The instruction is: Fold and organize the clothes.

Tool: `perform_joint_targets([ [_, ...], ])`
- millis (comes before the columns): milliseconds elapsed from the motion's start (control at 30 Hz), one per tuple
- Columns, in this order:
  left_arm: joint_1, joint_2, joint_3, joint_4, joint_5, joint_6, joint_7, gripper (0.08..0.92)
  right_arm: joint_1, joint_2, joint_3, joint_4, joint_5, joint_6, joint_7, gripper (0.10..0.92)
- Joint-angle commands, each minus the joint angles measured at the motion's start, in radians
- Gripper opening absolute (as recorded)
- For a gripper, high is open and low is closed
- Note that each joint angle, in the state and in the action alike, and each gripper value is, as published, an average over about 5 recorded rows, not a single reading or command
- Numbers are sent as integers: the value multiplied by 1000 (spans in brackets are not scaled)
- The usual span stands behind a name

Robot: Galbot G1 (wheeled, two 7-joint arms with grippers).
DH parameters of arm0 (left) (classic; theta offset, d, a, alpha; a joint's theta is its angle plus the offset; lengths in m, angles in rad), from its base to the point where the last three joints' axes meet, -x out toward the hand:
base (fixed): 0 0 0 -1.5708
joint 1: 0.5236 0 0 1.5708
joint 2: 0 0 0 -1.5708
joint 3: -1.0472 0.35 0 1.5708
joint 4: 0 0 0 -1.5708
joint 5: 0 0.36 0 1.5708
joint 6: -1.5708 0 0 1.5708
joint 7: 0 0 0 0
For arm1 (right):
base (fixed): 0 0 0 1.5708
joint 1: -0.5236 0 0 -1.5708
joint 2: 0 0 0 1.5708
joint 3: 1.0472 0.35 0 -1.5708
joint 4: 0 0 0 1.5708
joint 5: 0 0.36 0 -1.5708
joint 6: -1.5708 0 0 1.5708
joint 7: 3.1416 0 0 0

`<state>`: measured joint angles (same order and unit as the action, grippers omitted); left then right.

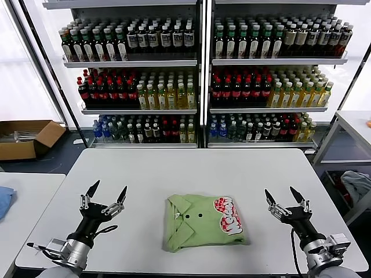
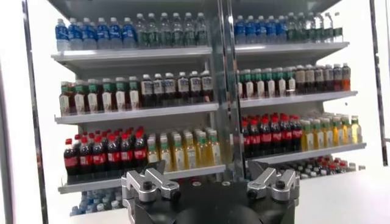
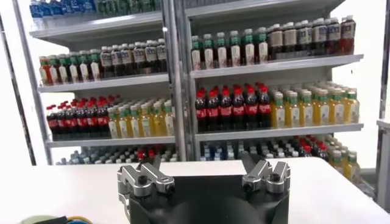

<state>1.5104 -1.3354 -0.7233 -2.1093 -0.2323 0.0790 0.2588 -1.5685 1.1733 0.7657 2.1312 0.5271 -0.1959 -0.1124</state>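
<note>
Where the white table (image 1: 174,168) nears the robot, a light green shirt (image 1: 204,230) lies folded into a compact rectangle at the middle, collar to the left, checkered logo to the right. The left gripper (image 1: 105,196) hovers near the shirt's left, fingers spread wide and empty; the right gripper (image 1: 284,197) hovers to its right, likewise wide open and empty. Shelves of bottles (image 1: 203,75) stand beyond the far edge.

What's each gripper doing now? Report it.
Left gripper: open, holding nothing, left of the folded green shirt.
Right gripper: open, holding nothing, right of the shirt.
</note>
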Motion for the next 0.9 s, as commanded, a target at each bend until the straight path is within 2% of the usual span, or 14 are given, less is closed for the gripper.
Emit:
perform_joint_targets([
  [33, 0, -22, 3, 17, 63, -40, 33, 823, -27, 2, 49, -42, -4, 16, -9, 823],
  [333, -3, -39, -29, 29, 58, -46, 40, 823, -36, 11, 48, -38, 11, -2, -12, 823],
  [900, 21, -26, -61, 3, 51, -15, 70, 823, -35, 23, 35, -32, 11, 3, -40, 823],
])
